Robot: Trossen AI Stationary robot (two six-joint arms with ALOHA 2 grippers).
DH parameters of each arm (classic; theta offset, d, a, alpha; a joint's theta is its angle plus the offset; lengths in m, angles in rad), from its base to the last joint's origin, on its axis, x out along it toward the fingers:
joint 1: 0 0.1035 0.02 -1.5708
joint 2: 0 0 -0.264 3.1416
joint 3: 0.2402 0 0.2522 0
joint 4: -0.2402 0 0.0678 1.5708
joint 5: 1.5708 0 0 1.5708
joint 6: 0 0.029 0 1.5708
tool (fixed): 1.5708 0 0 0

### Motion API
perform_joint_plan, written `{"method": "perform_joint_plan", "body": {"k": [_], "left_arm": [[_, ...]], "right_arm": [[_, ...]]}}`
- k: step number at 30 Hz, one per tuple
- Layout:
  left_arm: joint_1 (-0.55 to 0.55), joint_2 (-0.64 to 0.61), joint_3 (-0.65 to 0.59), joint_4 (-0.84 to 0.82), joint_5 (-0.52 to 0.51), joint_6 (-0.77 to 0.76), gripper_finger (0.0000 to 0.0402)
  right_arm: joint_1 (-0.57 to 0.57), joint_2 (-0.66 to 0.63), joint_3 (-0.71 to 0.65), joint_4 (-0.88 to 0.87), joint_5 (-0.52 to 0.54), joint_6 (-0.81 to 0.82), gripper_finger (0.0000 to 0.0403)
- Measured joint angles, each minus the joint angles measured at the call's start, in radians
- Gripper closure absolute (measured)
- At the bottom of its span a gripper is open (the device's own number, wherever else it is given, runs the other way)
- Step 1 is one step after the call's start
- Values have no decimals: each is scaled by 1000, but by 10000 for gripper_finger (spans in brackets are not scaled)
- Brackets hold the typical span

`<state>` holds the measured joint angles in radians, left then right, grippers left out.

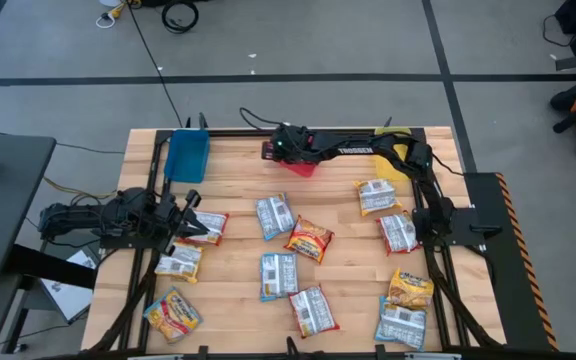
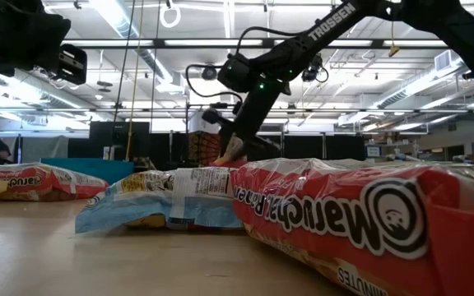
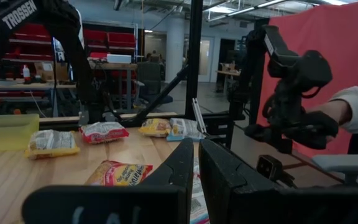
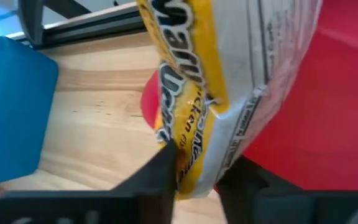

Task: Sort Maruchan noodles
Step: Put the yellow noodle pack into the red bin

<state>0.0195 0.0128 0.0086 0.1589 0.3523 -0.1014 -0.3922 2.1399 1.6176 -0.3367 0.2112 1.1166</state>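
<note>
Several Maruchan noodle packets lie flat on the wooden table: blue-and-white ones (image 1: 275, 215), a yellow-orange one (image 1: 309, 238) and red-and-white ones (image 1: 206, 227). My right gripper (image 1: 286, 150) reaches along the far edge to the red bin (image 1: 305, 167). It is closing on a yellow packet (image 4: 191, 93) over the bin's edge. At the table's left side my left gripper (image 1: 190, 215) hovers shut, with nothing between its fingers (image 3: 179, 171). My right gripper has one end of the yellow packet (image 4: 194, 163) between its two fingers (image 4: 160, 171). The fingers slant downward from the table's right side. The packet stretches on past the fingertips above the red bin (image 4: 328, 124). Its other end runs out of the wrist view.
A blue bin (image 1: 186, 155) stands at the far left and a yellow bin (image 1: 393, 165) at the far right, under the right arm. More packets lie near the right edge (image 1: 399, 232) and the near edge (image 1: 313, 310). Beyond the table a person's hand (image 3: 328, 118) shows.
</note>
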Motion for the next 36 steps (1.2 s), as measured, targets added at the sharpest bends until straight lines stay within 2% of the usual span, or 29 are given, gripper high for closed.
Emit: {"method": "perform_joint_plan", "body": {"k": [3, 5, 11, 16, 22, 24, 30, 36], "left_arm": [[0, 0, 0, 0, 0, 0, 370], [0, 0, 0, 0, 0, 0, 370], [0, 0, 0, 1, 0, 0, 370], [0, 0, 0, 1, 0, 0, 370], [0, 0, 0, 1, 0, 0, 370], [0, 0, 0, 1, 0, 0, 370], [0, 0, 0, 1, 0, 0, 370], [0, 0, 0, 1, 0, 0, 370]], "right_arm": [[-5, 0, 0, 25, -23, 12, 367], [-10, -4, 0, 32, -46, 23, 391], [-40, -37, 0, 46, -175, 123, 379], [-58, -42, 0, 185, -252, 210, 396], [-51, -44, 0, 168, -262, 324, 395], [-43, -44, 0, 174, -265, 338, 397], [-35, -44, 0, 184, -364, 311, 398], [-42, -48, 0, 210, -385, 274, 398]]}}
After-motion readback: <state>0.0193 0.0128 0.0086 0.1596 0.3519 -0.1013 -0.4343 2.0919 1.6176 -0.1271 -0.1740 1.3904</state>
